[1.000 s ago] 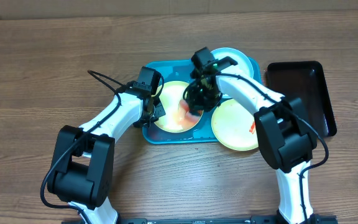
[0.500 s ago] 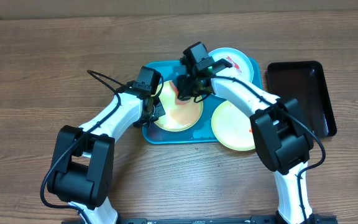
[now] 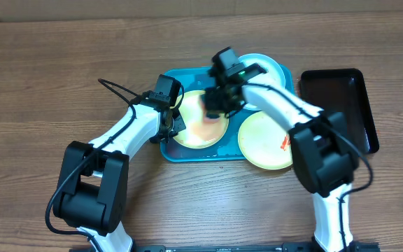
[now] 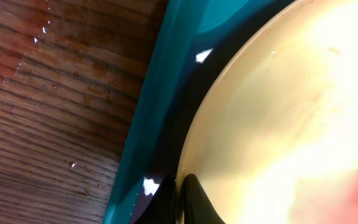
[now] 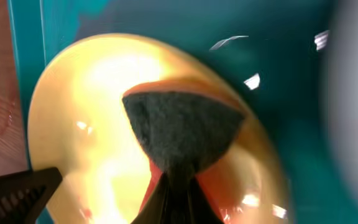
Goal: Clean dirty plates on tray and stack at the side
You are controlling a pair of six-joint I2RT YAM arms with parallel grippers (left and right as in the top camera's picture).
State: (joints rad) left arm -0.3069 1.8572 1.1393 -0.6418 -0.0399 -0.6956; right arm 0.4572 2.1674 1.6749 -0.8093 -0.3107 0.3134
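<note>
A pale yellow plate (image 3: 196, 133) with red smears lies in the teal tray (image 3: 180, 155). My left gripper (image 3: 173, 126) is shut on its left rim; the left wrist view shows the jaws (image 4: 180, 200) pinching the plate's edge (image 4: 278, 124) over the tray (image 4: 157, 93). My right gripper (image 3: 215, 105) is shut on a dark grey scouring pad (image 5: 179, 127), its jaws (image 5: 176, 186) pressing the pad onto the plate (image 5: 86, 124). A second yellow plate (image 3: 263, 140) with a red smear lies at the tray's right end. A light blue plate (image 3: 266, 66) lies at the back right.
A smaller black tray (image 3: 341, 105) stands on the wooden table to the right of the teal tray. Wet spots show on the wood (image 4: 36, 37) left of the tray. The left gripper's finger (image 5: 11, 193) shows in the right wrist view.
My right gripper has swept the pad across the yellow plate, a little way, mostly toward the back. The left gripper has held still on the rim.
</note>
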